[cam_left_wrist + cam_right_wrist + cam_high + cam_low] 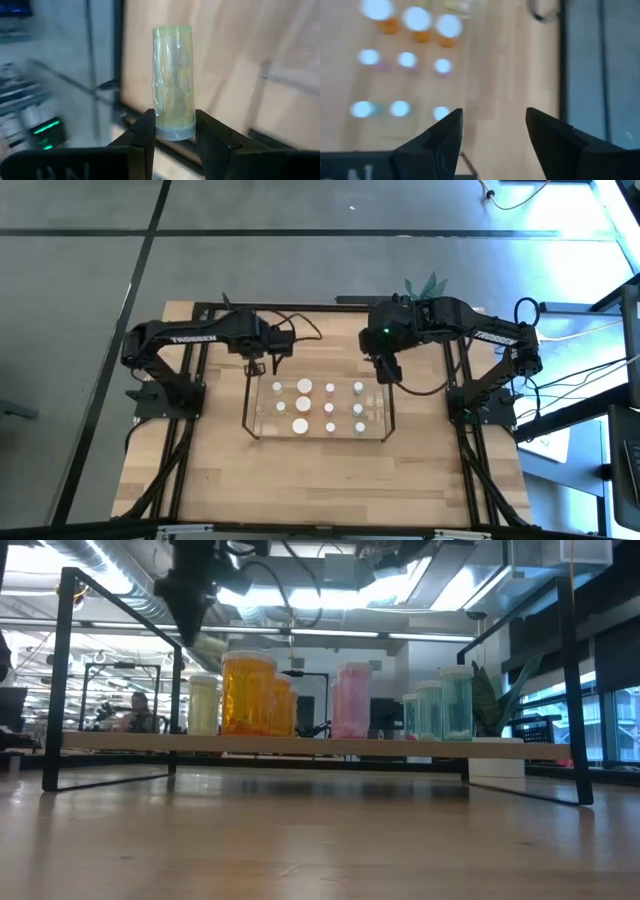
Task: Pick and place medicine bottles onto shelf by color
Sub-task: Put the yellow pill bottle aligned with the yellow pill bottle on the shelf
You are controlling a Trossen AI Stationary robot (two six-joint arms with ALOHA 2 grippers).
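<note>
The shelf (pixel 252 412) is a clear rack with thin dark edges at the table's middle. On it stand several white-capped medicine bottles: pale yellow (pixel 203 705), orange (pixel 248 695), pink (pixel 351 700) and green (pixel 457 705). My left gripper (pixel 255 367) hangs over the shelf's far left corner, shut on a pale yellow-green bottle (pixel 173 75). My right gripper (pixel 385 372) hangs open over the shelf's far right part, nothing between its fingers (pixel 445 135). My left gripper pinches the pale yellow-green bottle at its cap end (pixel 175 132) between the two fingers (pixel 145 125). The tinted body sticks out beyond the fingertips, along their line. The fingers slant downward. The bottle is lifted clear of shelf and table.
Black metal frame rails (pixel 200 430) run along both sides of the wooden table. A plant (pixel 425 283) stands at the far edge, its white pot (pixel 495 762) behind the shelf. A person (pixel 135 710) sits in the room beyond. Bare wood lies in front of the shelf.
</note>
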